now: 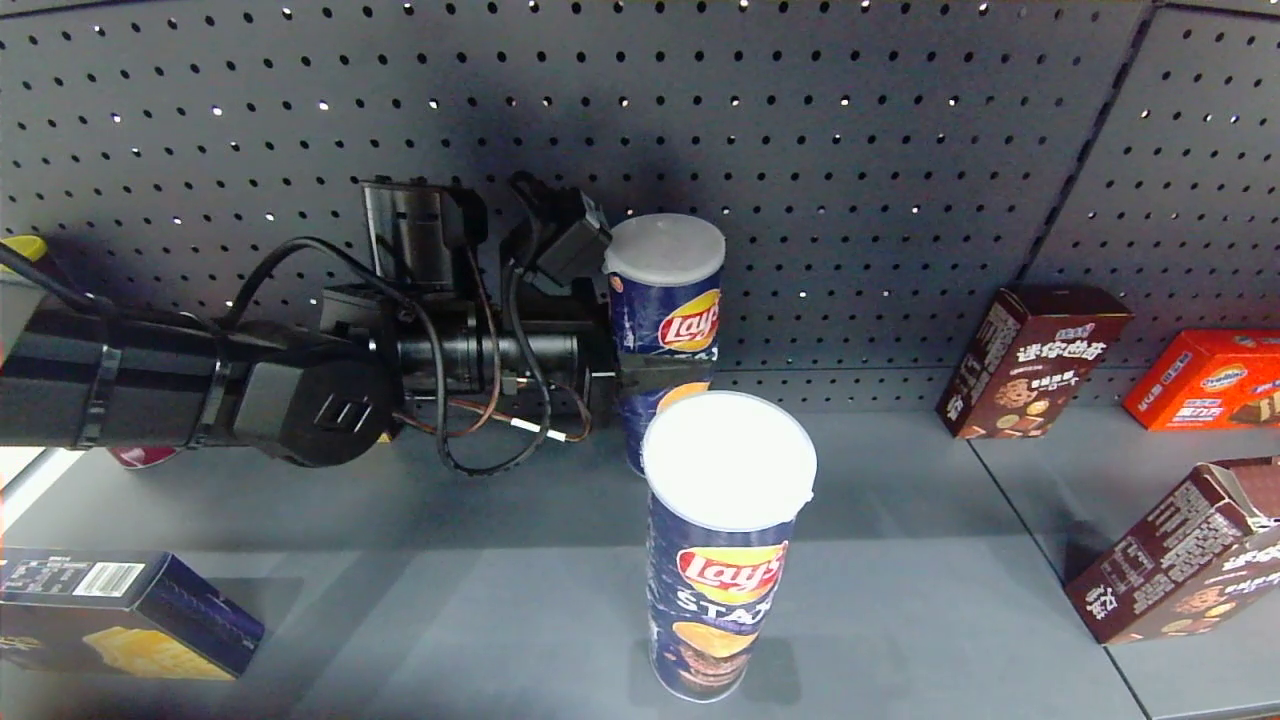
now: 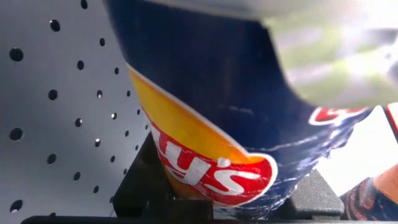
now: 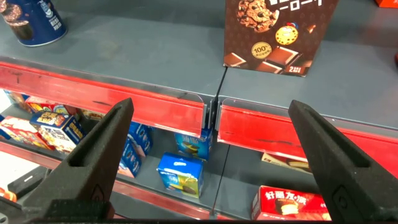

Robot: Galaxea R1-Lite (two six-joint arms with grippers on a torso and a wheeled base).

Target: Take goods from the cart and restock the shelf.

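The left hand is clamped round the far dark-blue crisp tube with white lid, upright by the grey pegboard behind a matching near tube. Seat its base flat on the grey shelf before releasing. The right hand gapes wide, empty.

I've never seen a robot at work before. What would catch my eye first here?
A black arm lies across the left side, its left pincer shut on the rear chips can, held upright at the back of the shelf close to the pegboard. A matching front chips can stands upright just before it. Further right, a brown box stands near the pegboard with a red box beside it.
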